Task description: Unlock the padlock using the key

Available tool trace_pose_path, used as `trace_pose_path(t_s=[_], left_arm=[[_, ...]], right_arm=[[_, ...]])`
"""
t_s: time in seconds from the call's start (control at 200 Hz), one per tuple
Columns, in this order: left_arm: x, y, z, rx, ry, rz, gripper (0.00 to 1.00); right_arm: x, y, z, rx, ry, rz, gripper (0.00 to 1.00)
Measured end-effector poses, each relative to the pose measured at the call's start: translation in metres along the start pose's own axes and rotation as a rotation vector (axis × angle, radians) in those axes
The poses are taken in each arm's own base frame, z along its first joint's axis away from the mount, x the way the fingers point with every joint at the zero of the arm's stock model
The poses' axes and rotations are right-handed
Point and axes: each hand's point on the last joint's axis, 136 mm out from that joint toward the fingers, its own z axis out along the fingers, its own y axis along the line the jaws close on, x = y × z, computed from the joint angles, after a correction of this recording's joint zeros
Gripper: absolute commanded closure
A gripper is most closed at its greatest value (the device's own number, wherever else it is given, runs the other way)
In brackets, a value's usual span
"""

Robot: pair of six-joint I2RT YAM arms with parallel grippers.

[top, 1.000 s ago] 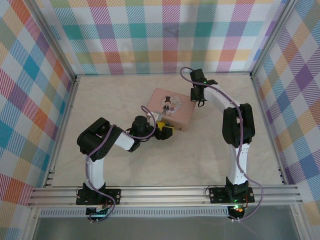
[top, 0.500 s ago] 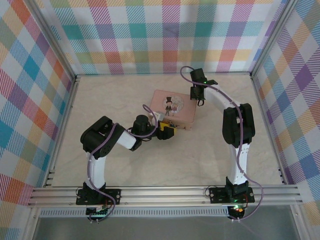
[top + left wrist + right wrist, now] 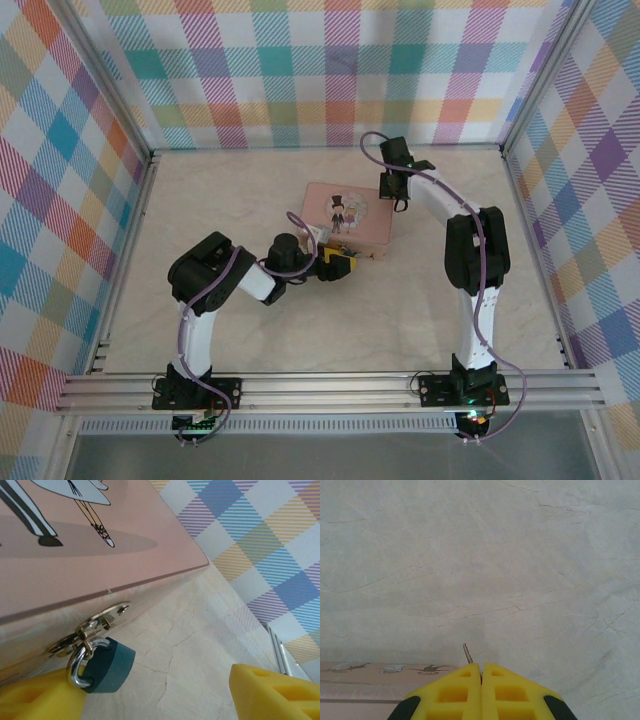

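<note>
My left fingers (image 3: 272, 692) stand apart, the padlock (image 3: 107, 665) between them, close against one, hanging from the pink tin's (image 3: 100, 540) hasp. My right fingers (image 3: 455, 692) are pinched on the key (image 3: 467, 653), over the table (image 3: 480, 555).

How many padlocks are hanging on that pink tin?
1. The padlock hangs from the hasp on the pink tin, by the left pincer; its far sides are hidden.

Soft, even light is filling every view; arms (image 3: 470, 250) are casting only faint shadows on the table (image 3: 400, 300). Left wrist view is blurring the near fingers (image 3: 270, 692), padlock (image 3: 110, 662) shackle is glinting. Right wrist view is running greyer, key (image 3: 468, 653) looking soft.
</note>
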Motion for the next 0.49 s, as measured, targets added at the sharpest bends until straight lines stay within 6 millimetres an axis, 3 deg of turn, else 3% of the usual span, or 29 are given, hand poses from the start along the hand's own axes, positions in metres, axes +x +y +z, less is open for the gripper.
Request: trace_pose_path(t_s=[0.12, 0.315, 0.495], left_arm=[[0.004, -0.003, -0.004, 0.009, -0.007, 0.006, 0.2], [0.003, -0.002, -0.009, -0.004, -0.036, 0.007, 0.24], [0.0, -0.004, -0.01, 0.001, -0.057, -0.014, 0.2]], right_arm=[[0.001, 0.004, -0.001, -0.012, 0.004, -0.004, 1.0], [0.003, 0.01, -0.002, -0.025, 0.006, -0.004, 1.0], [0.004, 0.011, -0.002, -0.031, 0.004, 0.002, 1.0]])
